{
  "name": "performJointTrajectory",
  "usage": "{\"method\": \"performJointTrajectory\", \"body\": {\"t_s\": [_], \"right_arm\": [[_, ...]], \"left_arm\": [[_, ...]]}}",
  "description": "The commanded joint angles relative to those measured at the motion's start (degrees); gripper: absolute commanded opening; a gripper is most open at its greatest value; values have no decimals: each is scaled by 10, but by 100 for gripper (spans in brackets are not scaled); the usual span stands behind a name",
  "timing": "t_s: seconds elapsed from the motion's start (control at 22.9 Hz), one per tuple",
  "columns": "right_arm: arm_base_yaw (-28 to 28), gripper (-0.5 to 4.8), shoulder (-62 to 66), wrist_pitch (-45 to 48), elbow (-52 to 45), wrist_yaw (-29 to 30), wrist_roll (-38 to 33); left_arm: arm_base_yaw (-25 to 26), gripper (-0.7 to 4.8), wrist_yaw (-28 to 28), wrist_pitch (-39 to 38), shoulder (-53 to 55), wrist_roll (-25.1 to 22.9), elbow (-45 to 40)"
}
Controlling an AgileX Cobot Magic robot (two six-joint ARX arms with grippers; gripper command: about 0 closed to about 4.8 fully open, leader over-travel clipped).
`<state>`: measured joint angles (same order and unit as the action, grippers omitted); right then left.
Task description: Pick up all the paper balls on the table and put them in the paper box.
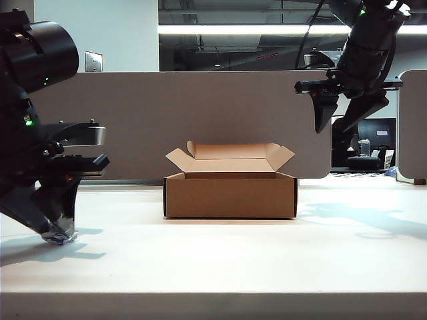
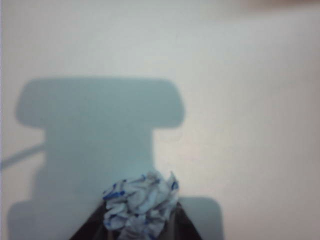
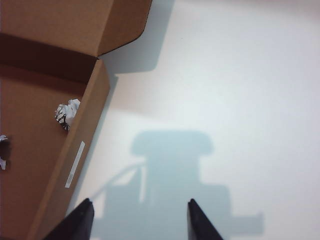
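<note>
Reaching down to the table (image 1: 220, 260) at the left of the exterior view, left gripper (image 1: 59, 233) with its dark fingers (image 2: 90, 231) on either side of a paper ball (image 2: 141, 204); whether truly clamped on it or only bracketing it, cannot tell. Ball crumpled, white with blue print, roughly round with no clear long axis, resting on the tabletop at the fingertips (image 1: 60, 235).

Hanging high at the upper right of the exterior view, right gripper (image 1: 343, 115), pointing down, jaws apart and empty; in the right wrist view (image 3: 140, 220), just bare white table and its own shadow between the two fingertips.

Sitting mid-table between the two arms, well apart from both, paper box (image 1: 230, 193): low brown carton, long axis running across the exterior view, four flaps open and splayed up and outward. Inside, against one wall, a second paper ball (image 3: 67, 114); at the frame's edge, on the box floor, a sliver of another white wad (image 3: 2, 150), too cut off to describe. Pale label strip (image 3: 75, 164) on the wall's top edge.

Nothing standing between the left gripper's ball and the box.

Tabletop plain white with a grey front edge, carrying soft shadows of both arms. Behind, a grey-brown divider panel (image 1: 200, 120); beyond it, a long ceiling light strip (image 1: 247, 30) and dim office clutter.
</note>
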<state>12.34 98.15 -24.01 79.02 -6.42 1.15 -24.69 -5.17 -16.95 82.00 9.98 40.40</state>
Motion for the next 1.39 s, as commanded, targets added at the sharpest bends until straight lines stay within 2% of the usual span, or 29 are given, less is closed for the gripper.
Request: {"method": "performJointTrajectory", "body": {"t_s": [0.04,0.17,0.65,0.87,1.0,1.13,1.39], "right_arm": [[1,260,-5,6,3,-1,2],[1,261,-5,6,3,-1,2],[0,260,-5,6,3,-1,2],[0,260,-5,7,3,-1,2],[1,260,-5,7,3,1,2],[1,260,-5,9,3,5,2],[1,260,-5,11,3,5,2]], "left_arm": [[0,142,-2,4,-2,1,0],[0,111,-2,5,-2,0,0],[0,112,10,22,-13,-1,16],[0,112,46,23,-32,-13,108],[0,117,64,73,-22,-23,168],[1,120,97,89,32,-31,238],[1,120,144,90,119,-42,306]]}}
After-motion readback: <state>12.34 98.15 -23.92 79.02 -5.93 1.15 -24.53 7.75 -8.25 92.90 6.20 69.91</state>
